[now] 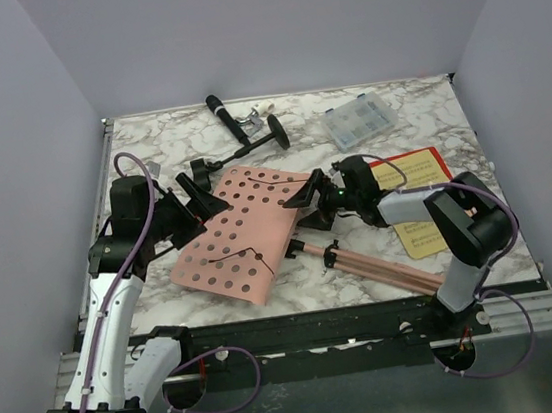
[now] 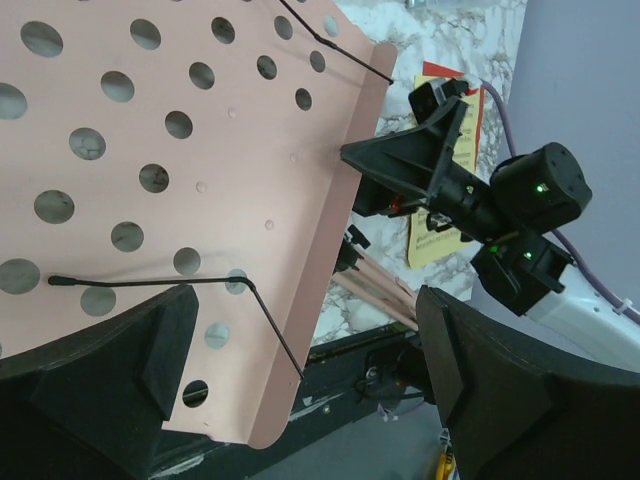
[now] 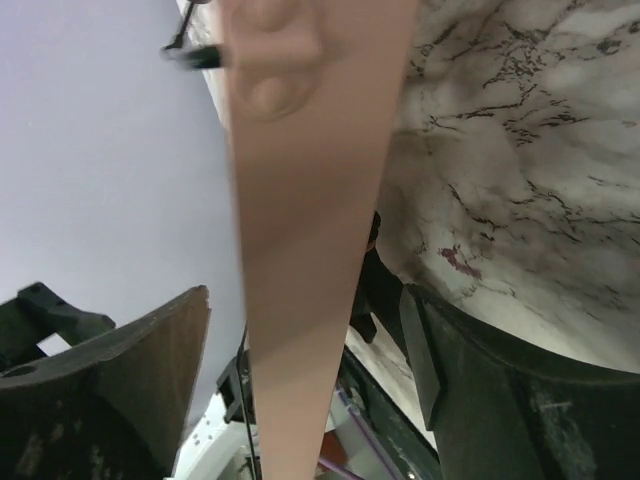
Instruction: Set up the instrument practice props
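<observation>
Folded tripod legs point(image 1: 384, 266) of the pink music stand point(image 1: 244, 233) are lying nearest, slanting from just on the near side of the right claw point(image 1: 306, 206) away to its right, toward the near edge of the marble table point(image 1: 167, 139). The stand's perforated desk is lying on the marble between the two claws. The right claw is standing released, its fingers point(image 3: 120, 380) straddling the desk's right edge (a sliver of gap is showing on at least one side) rather than clenching it. The left claw point(image 1: 202, 193) is gaping wide at the desk's opposite edge, grasping nothing. Yellow and red sheet-music pages point(image 1: 415, 171) are lying immediately right of the right claw, partly under its arm. Farther off, beyond the left claw and to its right, the black microphone point(image 1: 228, 119) is lying tipped over with its round-based stand. Beyond the right claw a clear compartment box point(image 1: 360, 121) is sitting, with small white bits point(image 1: 263, 113) lying between it and the microphone.
</observation>
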You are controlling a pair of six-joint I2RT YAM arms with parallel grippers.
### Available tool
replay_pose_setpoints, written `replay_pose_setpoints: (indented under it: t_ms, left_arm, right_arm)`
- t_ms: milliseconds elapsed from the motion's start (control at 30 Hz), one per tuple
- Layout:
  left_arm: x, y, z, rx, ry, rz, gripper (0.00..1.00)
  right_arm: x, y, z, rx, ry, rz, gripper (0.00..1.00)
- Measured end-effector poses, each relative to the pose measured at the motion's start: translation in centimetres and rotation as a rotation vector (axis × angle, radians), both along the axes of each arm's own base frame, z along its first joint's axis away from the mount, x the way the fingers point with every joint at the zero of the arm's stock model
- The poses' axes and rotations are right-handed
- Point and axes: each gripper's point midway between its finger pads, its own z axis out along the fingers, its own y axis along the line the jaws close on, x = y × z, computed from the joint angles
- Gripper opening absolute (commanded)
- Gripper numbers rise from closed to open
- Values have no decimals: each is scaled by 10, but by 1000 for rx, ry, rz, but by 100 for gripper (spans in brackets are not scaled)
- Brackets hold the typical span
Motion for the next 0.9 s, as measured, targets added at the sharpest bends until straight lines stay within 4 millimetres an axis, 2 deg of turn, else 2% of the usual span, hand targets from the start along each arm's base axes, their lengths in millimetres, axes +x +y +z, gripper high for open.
replay_pose_setpoints:
  t_ms: [200, 367, 467, 600, 700, 800, 900]
  left_arm:
    - [-4, -3, -7, -19, 30, -8, 99]
    - [-6, -4, -9, -27, 39, -14, 99]
    - [-6, -4, -10, -27, 42, -14, 99]
    - [-3, -5, -12, -26, 55, -14, 99]
    - [-1, -5, -12, -25, 63, -14, 99]
    - [4, -6, 2, -28, 34, -16, 99]
    - [6, -6, 30, -28, -31, -21, 99]
  right_arm:
    - [-6, 20, -28, 45, 76, 34, 65]
    - [-5, 30, -19, 115, 66, 36, 65]
    - [-4, 33, -12, 145, 50, 40, 60]
    - [-3, 36, -3, 181, 36, 44, 42]
    - [-6, 37, -4, 197, 36, 41, 29]
    - [-9, 35, -4, 209, 35, 33, 22]
    - [-13, 32, -2, 215, 36, 24, 17]
